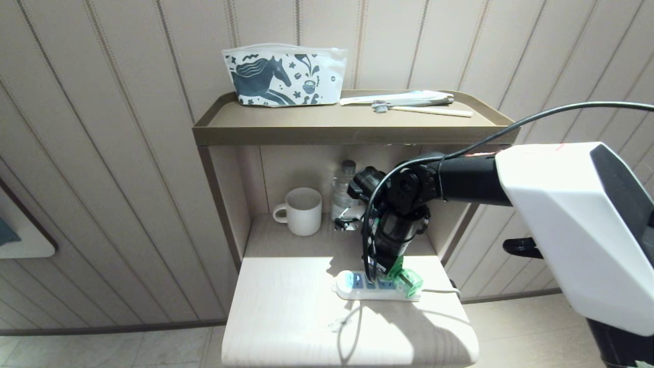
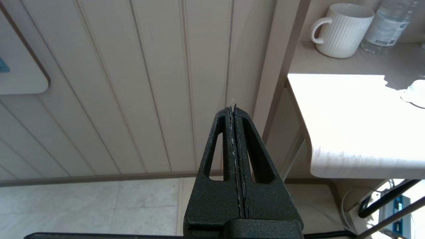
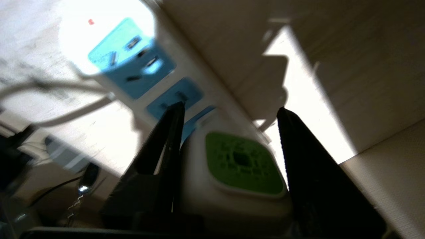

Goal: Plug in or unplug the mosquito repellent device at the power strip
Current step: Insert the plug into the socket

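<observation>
The worktop (image 1: 286, 317) is a pale wooden surface that goes back under a brown shelf (image 1: 352, 134), and sunlight falls on its front half. On the shelf a pouch (image 1: 283, 75) with a horse picture stands at the left side, and a toothbrush (image 1: 421, 109) lies at the right side. Under the shelf, at the back of the worktop, a white ribbed mug (image 1: 303, 211) stands just beside a clear water bottle (image 1: 343, 197). The right arm reaches in from the right side, and the right tool (image 1: 389, 276) points down at the right part of the worktop. There the power strip (image 1: 357, 288) lies flat near the right edge, with its white cord going off that edge. The mosquito repellent device (image 1: 407, 282) sits at the right end of the strip, on the last socket, and its green bottle lies tilted toward the front right. In the right wrist view the two fingers (image 3: 169, 139) stand on both sides of the white and green head of the device (image 3: 239, 169); one finger is against it, and beside the other a thin gap of light shows. The left tool (image 2: 234, 109) hangs off the left edge of the worktop, above the floor, and its fingers are pressed together with nothing between them.
</observation>
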Controlling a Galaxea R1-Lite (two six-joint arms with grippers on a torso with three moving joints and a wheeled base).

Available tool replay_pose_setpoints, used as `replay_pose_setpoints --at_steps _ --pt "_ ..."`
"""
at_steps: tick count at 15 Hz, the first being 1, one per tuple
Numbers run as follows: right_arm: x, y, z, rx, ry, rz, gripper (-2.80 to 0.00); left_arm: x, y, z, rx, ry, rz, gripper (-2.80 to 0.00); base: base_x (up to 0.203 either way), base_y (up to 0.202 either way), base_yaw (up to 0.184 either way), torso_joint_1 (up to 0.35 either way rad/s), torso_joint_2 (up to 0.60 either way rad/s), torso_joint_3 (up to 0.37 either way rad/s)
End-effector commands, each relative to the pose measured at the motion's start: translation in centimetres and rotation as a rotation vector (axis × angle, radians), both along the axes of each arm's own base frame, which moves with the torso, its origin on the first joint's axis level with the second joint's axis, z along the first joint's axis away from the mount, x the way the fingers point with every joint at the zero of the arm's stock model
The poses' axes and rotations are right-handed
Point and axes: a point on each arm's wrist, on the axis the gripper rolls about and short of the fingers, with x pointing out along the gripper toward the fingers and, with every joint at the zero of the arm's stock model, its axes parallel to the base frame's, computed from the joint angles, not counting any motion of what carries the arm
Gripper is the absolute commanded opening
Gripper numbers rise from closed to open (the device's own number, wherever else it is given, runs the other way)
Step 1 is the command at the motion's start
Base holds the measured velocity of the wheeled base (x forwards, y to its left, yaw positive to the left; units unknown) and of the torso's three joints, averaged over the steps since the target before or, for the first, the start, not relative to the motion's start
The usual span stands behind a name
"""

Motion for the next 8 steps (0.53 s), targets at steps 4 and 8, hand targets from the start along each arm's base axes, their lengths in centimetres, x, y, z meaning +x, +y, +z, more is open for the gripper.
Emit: replay_pose_setpoints --at_steps 4,8 --pt "-0.3 -0.1 0.8 0.009 -0.012 0.002 0.00 0.0 0.0 0.0 0.000 0.001 0.000 -2.80 0.000 0.000 0.000 0.000 0.00 0.000" --pt "-0.8 -0.4 2.1 0.024 -0.035 0.003 0.00 0.0 0.0 0.0 0.000 0.001 0.001 -2.80 0.000 0.000 0.000 0.000 0.00 0.000"
